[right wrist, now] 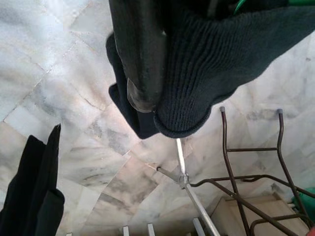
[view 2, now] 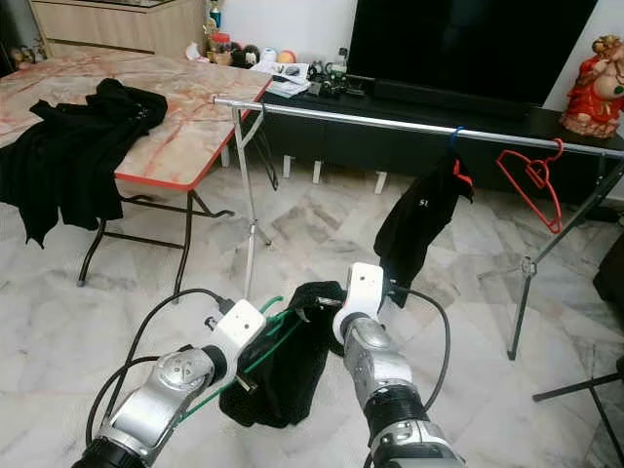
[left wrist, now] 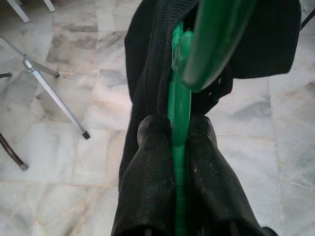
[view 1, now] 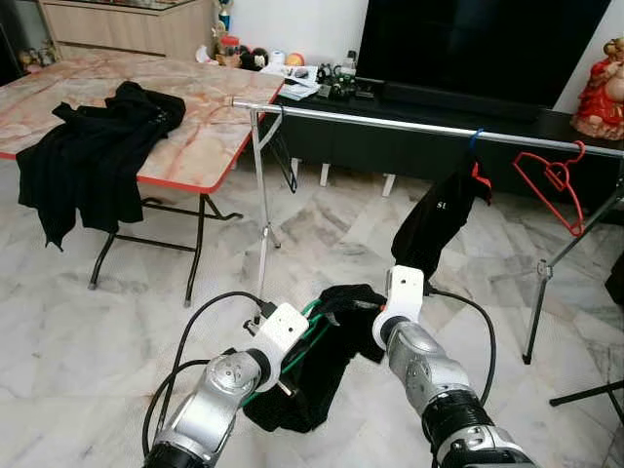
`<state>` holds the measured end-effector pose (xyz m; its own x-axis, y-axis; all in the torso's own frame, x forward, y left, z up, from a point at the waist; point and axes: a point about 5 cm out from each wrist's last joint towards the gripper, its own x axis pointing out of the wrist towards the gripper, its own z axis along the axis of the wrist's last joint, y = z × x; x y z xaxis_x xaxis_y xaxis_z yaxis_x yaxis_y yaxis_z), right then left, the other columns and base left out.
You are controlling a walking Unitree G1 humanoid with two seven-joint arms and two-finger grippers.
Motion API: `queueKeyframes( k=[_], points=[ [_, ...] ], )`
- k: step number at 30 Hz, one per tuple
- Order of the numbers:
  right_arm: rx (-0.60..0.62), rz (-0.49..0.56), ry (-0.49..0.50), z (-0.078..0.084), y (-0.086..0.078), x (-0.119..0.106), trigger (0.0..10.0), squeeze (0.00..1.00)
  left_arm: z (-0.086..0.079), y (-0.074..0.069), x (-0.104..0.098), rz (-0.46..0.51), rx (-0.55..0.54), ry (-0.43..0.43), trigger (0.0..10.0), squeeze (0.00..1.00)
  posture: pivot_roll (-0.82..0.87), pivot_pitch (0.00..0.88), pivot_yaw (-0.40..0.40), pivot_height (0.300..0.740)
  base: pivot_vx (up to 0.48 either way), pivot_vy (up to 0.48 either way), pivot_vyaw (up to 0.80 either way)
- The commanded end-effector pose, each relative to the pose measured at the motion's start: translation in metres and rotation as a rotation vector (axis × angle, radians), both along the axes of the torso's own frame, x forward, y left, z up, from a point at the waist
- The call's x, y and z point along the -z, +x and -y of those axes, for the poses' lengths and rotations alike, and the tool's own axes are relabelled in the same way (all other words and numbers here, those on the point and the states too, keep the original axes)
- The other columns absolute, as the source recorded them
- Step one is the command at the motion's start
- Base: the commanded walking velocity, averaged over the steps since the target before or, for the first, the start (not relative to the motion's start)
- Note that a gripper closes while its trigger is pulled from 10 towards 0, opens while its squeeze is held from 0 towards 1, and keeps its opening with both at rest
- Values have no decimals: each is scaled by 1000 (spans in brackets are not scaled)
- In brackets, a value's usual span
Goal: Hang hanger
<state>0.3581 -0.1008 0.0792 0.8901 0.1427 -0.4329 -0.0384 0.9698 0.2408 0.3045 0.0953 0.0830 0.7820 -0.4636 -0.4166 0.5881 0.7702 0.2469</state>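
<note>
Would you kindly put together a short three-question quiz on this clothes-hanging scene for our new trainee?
1. True or false: the left gripper is shut on the green hanger.
2. What colour is the empty hanger on the rail? A) blue B) red C) white
3. Fill in: the right gripper pinches a black ____.

Key
1. True; the fingers clamp the hanger's bar.
2. B
3. garment, a ribbed knit draped on the green hanger.
</note>
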Motion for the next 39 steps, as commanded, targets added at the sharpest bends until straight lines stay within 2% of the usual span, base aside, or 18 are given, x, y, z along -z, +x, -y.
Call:
queueKeyframes(
  k=[1,4,5,7,12,17,21,24,25,27,31,35,39],
  points=[
    [-14,26,13,-5,3,-7,10000,0,0,4,-6,31,-6,1,10000,0,171,0,-114,740,0,0,0],
    [-112,29,101,-24,-1,-12,10000,0,2,3,-6,31,3,-11,10000,0,169,0,-113,740,0,0,0],
    [-259,68,137,-43,-7,-19,10000,0,4,3,-7,29,6,-27,10000,0,169,0,-113,740,0,0,0],
    [-396,126,145,-59,-16,-27,10000,0,6,3,-8,29,8,-36,10000,0,169,0,-113,740,0,0,0],
    [-444,132,154,-64,-22,-29,10000,0,8,3,-9,28,6,-64,10000,0,164,0,-113,740,0,0,0],
    [-444,118,168,-62,-25,-31,10000,0,7,5,-11,36,-13,-88,10000,0,165,0,-115,740,0,0,0],
    [-479,154,177,-57,-30,-36,10000,0,9,7,-13,30,-39,-163,10000,0,160,0,-116,740,0,0,0],
    [-417,199,161,-41,-26,-38,10000,0,8,9,-16,40,-69,-204,10000,0,159,0,-116,740,0,0,0],
    [-417,199,161,-41,-26,-38,10000,0,8,9,-16,40,-69,-204,10000,0,159,0,-116,740,0,0,0],
    [-352,221,170,-28,-21,-40,10000,0,6,10,-17,40,-82,-222,10000,0,157,0,-116,740,0,0,0],
    [-327,222,172,-14,-20,-40,10000,0,4,11,-17,40,-88,-225,10000,0,155,0,-118,740,0,0,0],
    [-378,231,217,-11,-23,-38,10000,0,4,11,-18,41,-95,-236,10000,0,158,0,-118,740,0,0,0],
    [-508,265,233,-9,-30,-37,10000,0,5,11,-19,35,-93,-259,10000,0,161,0,-119,740,0,0,0]
  ],
)
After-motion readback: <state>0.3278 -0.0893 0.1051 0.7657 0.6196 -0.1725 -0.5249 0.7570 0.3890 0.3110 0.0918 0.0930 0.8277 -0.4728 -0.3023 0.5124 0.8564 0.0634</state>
